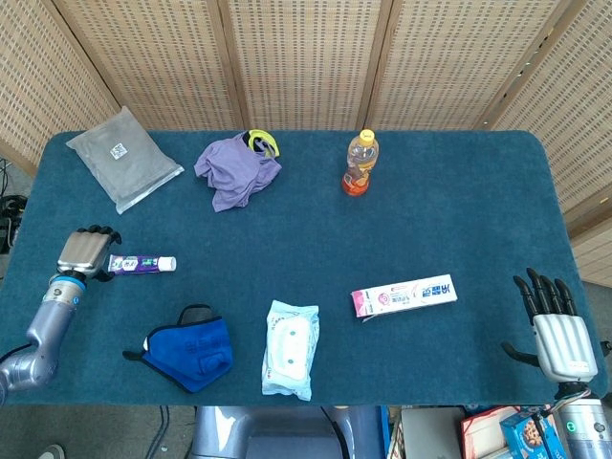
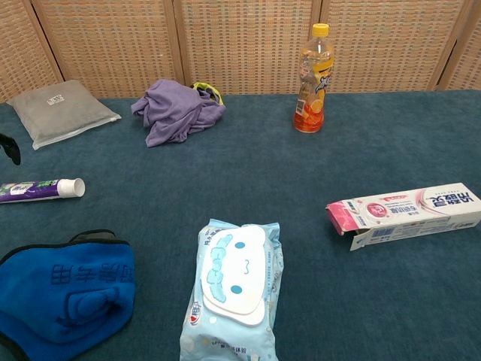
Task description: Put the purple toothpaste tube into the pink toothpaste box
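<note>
Woven cane screens stand behind a teal tabletop (image 1: 459, 191) that carries one of each thing: a purple toothpaste tube (image 1: 142, 263), a pink toothpaste box (image 1: 403, 295), a drink bottle (image 1: 360, 163), a crumpled lilac cloth (image 1: 235, 170), a grey pouch (image 1: 124, 158), a blue mask (image 1: 189, 347) and a pack of wipes (image 1: 291, 348).

Two hands show. The left hand (image 1: 84, 252) has its fingers (image 1: 103, 232) curled over just beside the tube's flat end; whether they touch it cannot be told. In the chest view only a dark fingertip shows at the left edge. The right hand (image 1: 555, 329) sits at the tabletop's near right corner, well apart from the box, fingers (image 1: 543, 294) spread and holding nothing; the chest view does not show it.

Both tube and box lie flat with their long axes across the tabletop. The tube's white cap points away from the left fingers, toward the box. The box's open pink end faces the tube. The chest view crops the tube's tail and the mask.
</note>
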### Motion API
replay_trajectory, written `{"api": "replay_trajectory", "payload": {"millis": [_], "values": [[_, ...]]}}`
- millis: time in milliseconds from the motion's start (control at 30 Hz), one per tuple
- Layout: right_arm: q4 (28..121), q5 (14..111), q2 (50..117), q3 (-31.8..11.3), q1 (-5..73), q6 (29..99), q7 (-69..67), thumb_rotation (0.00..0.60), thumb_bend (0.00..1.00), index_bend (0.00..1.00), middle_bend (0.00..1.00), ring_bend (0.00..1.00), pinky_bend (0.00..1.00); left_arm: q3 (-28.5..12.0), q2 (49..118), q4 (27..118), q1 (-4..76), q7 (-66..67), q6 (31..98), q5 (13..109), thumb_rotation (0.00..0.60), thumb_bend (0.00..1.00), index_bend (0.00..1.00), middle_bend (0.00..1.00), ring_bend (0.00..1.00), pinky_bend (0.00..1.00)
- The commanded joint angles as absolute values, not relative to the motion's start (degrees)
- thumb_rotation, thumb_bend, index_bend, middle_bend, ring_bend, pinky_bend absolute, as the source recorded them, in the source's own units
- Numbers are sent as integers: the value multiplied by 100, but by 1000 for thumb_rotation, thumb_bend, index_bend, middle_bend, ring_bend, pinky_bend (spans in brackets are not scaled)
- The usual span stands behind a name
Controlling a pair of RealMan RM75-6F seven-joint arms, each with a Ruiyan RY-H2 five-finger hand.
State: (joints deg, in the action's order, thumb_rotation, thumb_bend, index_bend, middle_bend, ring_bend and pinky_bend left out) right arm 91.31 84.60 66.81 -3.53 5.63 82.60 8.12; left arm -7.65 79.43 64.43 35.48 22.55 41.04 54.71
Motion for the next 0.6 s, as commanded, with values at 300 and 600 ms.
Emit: {"api": "replay_trajectory", "payload": {"millis": [300,600], "values": [[9116,8445,6693,-357,567,8255,808,600,152,0,0,0,0,-618,8144,6246,3676,2518,4042,5170,600,262,312,243,175,241],[9101,8446,6731,-349,570,8254,854,600,153,0,0,0,0,-552,8393,6065,3756,2503,4043,5181,600,262,313,243,175,242]]}}
